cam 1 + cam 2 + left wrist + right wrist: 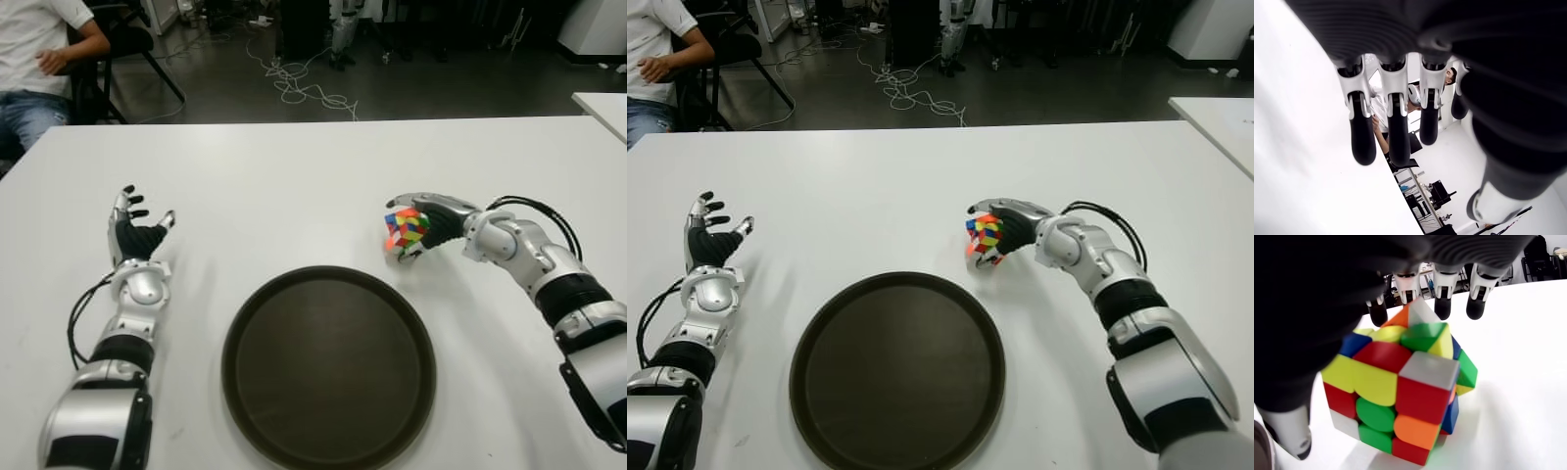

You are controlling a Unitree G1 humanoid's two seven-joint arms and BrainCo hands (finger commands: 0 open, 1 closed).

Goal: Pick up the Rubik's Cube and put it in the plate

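On the smooth white tabletop (323, 186), the head camera shows a round, dark brown plastic plate (328, 366) with a raised rim lying between the two arms. Just beyond its far right edge, the multicoloured, partly twisted Rubik's Cube (406, 230) sits at the silver-and-black right hand (423, 223), apart from the plate. The left hand (135, 231) shows well left of the plate, fingers spread and empty. A seated person (39, 59) in a white shirt is at the far left.

From the left wrist, ribbed black palm and straight, rubber-tipped fingers (1362, 132) hold nothing.

From the right wrist, the glossy cube's layers are skewed; fingers (1443, 303) hang open beyond its far side, the thumb (1288, 428) below, not gripping it
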